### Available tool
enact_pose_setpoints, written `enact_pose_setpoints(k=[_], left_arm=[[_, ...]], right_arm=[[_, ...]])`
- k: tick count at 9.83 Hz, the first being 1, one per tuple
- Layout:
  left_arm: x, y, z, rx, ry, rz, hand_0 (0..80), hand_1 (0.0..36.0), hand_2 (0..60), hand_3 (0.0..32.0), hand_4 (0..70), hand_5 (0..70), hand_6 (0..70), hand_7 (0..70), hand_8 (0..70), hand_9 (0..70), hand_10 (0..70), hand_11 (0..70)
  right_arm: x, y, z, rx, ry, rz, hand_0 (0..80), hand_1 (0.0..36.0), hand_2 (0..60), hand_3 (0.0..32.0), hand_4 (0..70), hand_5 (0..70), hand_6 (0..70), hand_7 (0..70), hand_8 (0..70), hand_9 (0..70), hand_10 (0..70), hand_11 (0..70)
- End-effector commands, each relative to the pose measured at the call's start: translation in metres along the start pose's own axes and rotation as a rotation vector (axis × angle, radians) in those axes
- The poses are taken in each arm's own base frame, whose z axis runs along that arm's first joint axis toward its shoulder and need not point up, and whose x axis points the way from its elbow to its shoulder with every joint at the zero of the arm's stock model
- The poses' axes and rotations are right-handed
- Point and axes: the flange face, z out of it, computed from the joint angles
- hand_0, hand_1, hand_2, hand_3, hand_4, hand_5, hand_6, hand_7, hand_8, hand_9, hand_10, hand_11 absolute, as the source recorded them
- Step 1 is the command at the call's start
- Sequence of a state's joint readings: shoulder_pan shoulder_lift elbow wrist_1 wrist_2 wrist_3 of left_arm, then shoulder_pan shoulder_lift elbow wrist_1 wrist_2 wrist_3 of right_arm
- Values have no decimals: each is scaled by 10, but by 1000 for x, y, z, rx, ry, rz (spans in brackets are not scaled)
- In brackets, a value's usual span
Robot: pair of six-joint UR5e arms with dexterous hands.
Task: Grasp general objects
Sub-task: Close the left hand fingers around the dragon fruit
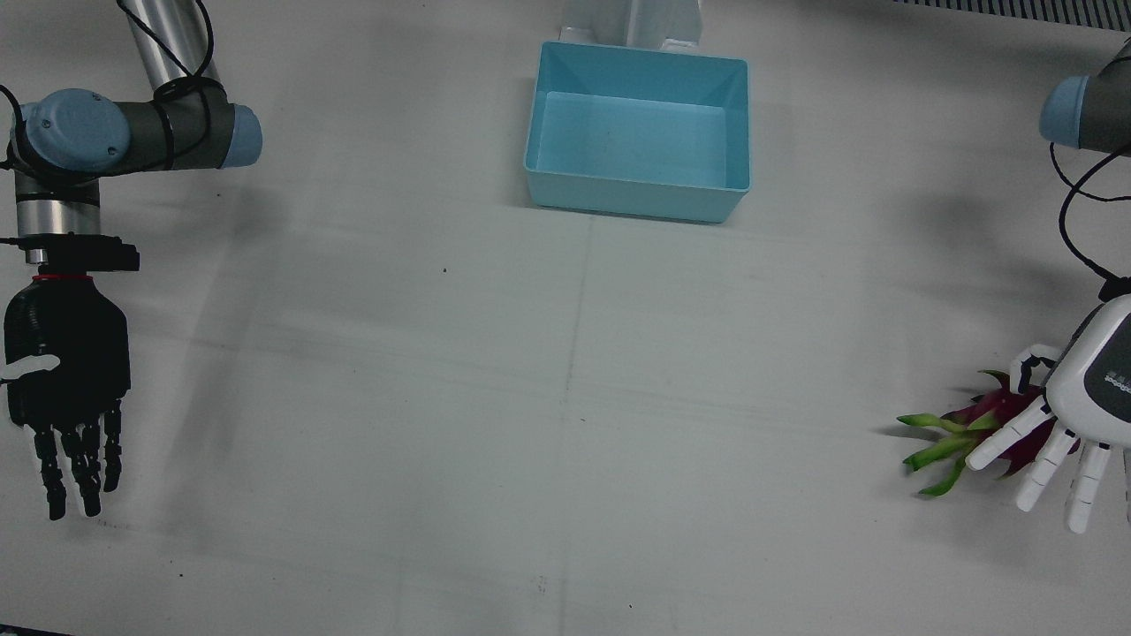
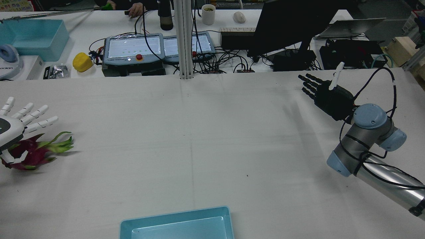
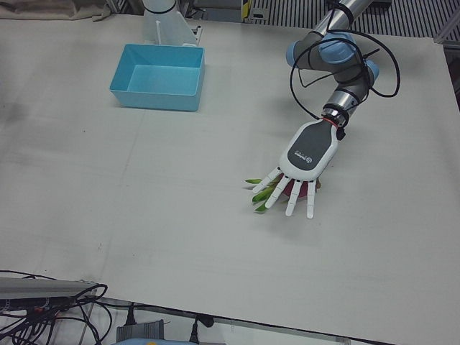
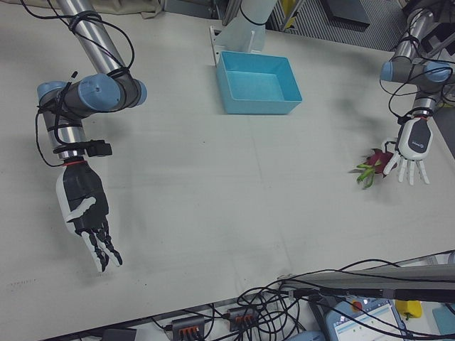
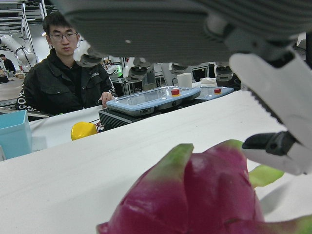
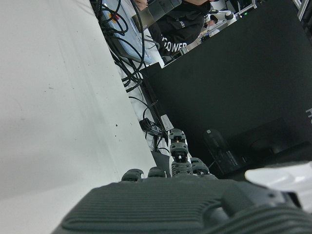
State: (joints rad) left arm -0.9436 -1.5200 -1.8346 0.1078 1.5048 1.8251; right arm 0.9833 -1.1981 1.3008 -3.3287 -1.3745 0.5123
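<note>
Nearest the lens in the left hand view is the dragon fruit — a magenta body with green-tipped scales, filling the lower frame right under the palm. It looks like a firm, fairly heavy fruit with a smooth, waxy skin that could slide under hard plastic fingers; the leafy green scales are soft and would bend or tear, so they are no place to grip. My judgement is that the rounded red body is the part to wrap, fingers on one side and thumb on the other, with gentle pressure so the skin is not bruised.

The fruit lies on the white table at the far left edge of the rear view, well apart from the blue bin at the bottom edge of that view. The white left hand sits directly over it, palm down, fingers stretched out straight and spread past the fruit's body, thumb curled in at the fruit's side. It has not closed — the fingers are extended and nothing is held, though whether the palm touches the fruit I cannot tell.

The black right hand hovers over bare table on the opposite side, fingers extended and fairly close together, empty.
</note>
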Motion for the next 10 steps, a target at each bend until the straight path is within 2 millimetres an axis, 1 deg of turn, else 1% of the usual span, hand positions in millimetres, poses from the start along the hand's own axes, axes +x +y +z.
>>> enact_pose_setpoints(k=[1,2,3,4,5,7,8,9,10], left_arm=[[6,32,2,-83,-38,60,0,67,582,320,0,0,0,0,0,0,0,0],[6,36,0,-99,-44,58,0,1,455,320,0,0,0,0,0,0,0,0],[5,44,1,-125,-44,60,0,0,319,320,0,0,0,0,0,0,0,0],[4,46,1,-127,-47,60,0,0,274,320,0,0,0,0,0,0,0,0],[2,47,0,-129,-53,61,0,0,349,320,0,0,0,0,0,0,0,0],[3,47,-1,-135,-67,64,0,0,437,320,0,0,0,0,0,0,0,0],[-2,48,-2,-137,-77,67,0,1,490,320,0,0,0,0,0,0,0,0],[-9,51,-3,-142,-92,68,0,48,600,320,0,0,0,0,0,0,0,0],[-12,51,-3,-143,-96,78,0,80,600,320,0,0,0,0,0,0,0,0]], right_arm=[[0,0,0,0,0,0,0,0,0,0,0,0,0,0,0,0,0,0],[0,0,0,0,0,0,0,0,0,0,0,0,0,0,0,0,0,0],[0,0,0,0,0,0,0,0,0,0,0,0,0,0,0,0,0,0],[0,0,0,0,0,0,0,0,0,0,0,0,0,0,0,0,0,0],[0,0,0,0,0,0,0,0,0,0,0,0,0,0,0,0,0,0],[0,0,0,0,0,0,0,0,0,0,0,0,0,0,0,0,0,0],[0,0,0,0,0,0,0,0,0,0,0,0,0,0,0,0,0,0],[0,0,0,0,0,0,0,0,0,0,0,0,0,0,0,0,0,0],[0,0,0,0,0,0,0,0,0,0,0,0,0,0,0,0,0,0]])
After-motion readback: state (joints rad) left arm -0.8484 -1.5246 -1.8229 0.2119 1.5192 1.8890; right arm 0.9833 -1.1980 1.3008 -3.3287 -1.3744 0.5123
